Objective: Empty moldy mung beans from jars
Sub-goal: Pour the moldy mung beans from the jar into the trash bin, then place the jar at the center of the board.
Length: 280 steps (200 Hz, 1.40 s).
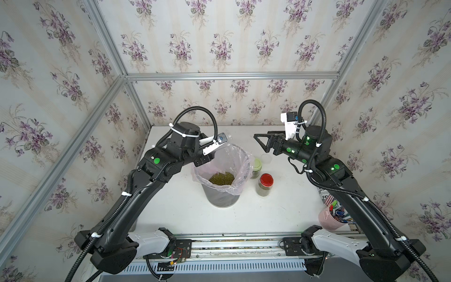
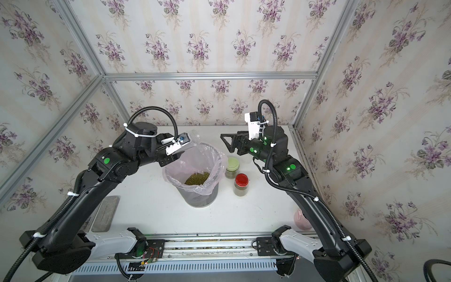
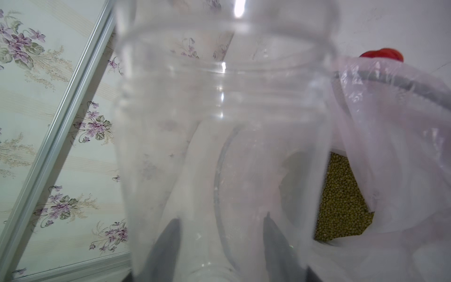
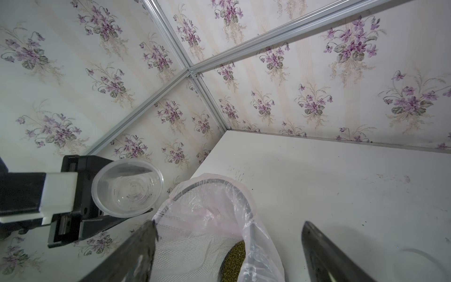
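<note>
**Empty jar held over the lined bin**

A white, scuffed desk (image 1: 280, 214) sits inside walls of cream wallpaper with purple violets (image 1: 219, 48), edged by an aluminium frame (image 1: 231, 76). At mid-desk stands a grey mesh bin (image 1: 223, 197) with a pinkish plastic liner (image 1: 240, 156). A heap of tiny olive-green mung beans (image 1: 221, 178) lies at the bottom of it.

The left jaws grip a clear, lidless plastic jar (image 4: 127, 189), tipped on its side above the bin's rim at 11 o'clock; it looks empty. The right jaws stand wide apart and hold nothing, raised over the desk at 1 o'clock from the bin.

At 3 o'clock, just beside the bin, a pale-green-lidded jar (image 1: 256, 167) stands upright. A red-lidded jar (image 1: 265, 184) stands near it at 4 o'clock. Both show something pale and greyish through their walls. A translucent white lid (image 1: 266, 158) lies at 2 o'clock
</note>
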{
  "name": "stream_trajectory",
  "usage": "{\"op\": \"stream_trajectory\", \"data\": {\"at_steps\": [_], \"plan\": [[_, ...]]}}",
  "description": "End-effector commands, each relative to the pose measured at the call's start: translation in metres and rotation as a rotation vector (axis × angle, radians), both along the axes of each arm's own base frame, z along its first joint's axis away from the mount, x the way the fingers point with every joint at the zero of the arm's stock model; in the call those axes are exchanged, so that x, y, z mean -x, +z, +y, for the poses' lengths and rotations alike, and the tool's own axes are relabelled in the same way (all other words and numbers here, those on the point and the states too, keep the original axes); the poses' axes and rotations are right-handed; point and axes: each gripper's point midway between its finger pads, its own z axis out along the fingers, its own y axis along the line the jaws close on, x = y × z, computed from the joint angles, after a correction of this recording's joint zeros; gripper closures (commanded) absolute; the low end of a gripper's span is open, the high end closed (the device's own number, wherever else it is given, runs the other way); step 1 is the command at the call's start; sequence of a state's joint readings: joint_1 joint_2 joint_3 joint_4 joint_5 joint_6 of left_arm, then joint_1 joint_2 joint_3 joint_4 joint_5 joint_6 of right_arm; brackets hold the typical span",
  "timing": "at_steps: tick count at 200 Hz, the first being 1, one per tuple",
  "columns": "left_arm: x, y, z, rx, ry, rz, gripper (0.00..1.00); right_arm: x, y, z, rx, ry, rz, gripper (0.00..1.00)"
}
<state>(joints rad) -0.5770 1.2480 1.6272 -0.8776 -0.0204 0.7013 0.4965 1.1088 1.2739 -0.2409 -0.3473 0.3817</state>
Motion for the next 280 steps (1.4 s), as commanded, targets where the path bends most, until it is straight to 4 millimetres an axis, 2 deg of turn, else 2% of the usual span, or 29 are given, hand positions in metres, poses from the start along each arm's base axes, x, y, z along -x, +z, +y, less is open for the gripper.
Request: {"op": "stream_trajectory", "data": {"at_steps": [1, 51, 75, 80, 100, 141, 174, 214, 280], "plan": [[0.009, 0.008, -0.014, 0.147, -0.053, 0.061, 0.89, 0.013, 0.014, 0.015, -0.046, 0.122, -0.058, 0.11], [0.018, 0.019, -0.032, 0.385, -0.142, 0.165, 0.90, 0.042, 0.025, 0.037, -0.130, 0.336, -0.100, 0.11], [0.021, 0.030, -0.039, 0.481, -0.185, 0.195, 0.90, 0.053, 0.029, 0.045, -0.134, 0.391, -0.131, 0.11], [0.022, 0.032, -0.042, 0.501, -0.196, 0.200, 0.90, 0.065, 0.030, 0.056, -0.138, 0.439, -0.133, 0.11], [0.024, 0.040, -0.051, 0.570, -0.241, 0.224, 0.89, 0.073, 0.034, 0.068, -0.151, 0.484, -0.154, 0.10], [0.031, 0.055, -0.063, 0.686, -0.313, 0.269, 0.87, 0.074, 0.037, 0.093, -0.158, 0.510, -0.168, 0.10], [0.037, 0.061, -0.068, 0.750, -0.345, 0.296, 0.86, 0.071, 0.045, 0.104, -0.167, 0.504, -0.198, 0.11], [0.039, 0.061, -0.069, 0.783, -0.350, 0.315, 0.86, 0.060, 0.054, 0.106, -0.200, 0.459, -0.237, 0.12], [0.038, 0.051, -0.071, 0.802, -0.348, 0.346, 0.85, 0.060, 0.067, 0.115, -0.255, 0.502, -0.272, 0.14]]}}
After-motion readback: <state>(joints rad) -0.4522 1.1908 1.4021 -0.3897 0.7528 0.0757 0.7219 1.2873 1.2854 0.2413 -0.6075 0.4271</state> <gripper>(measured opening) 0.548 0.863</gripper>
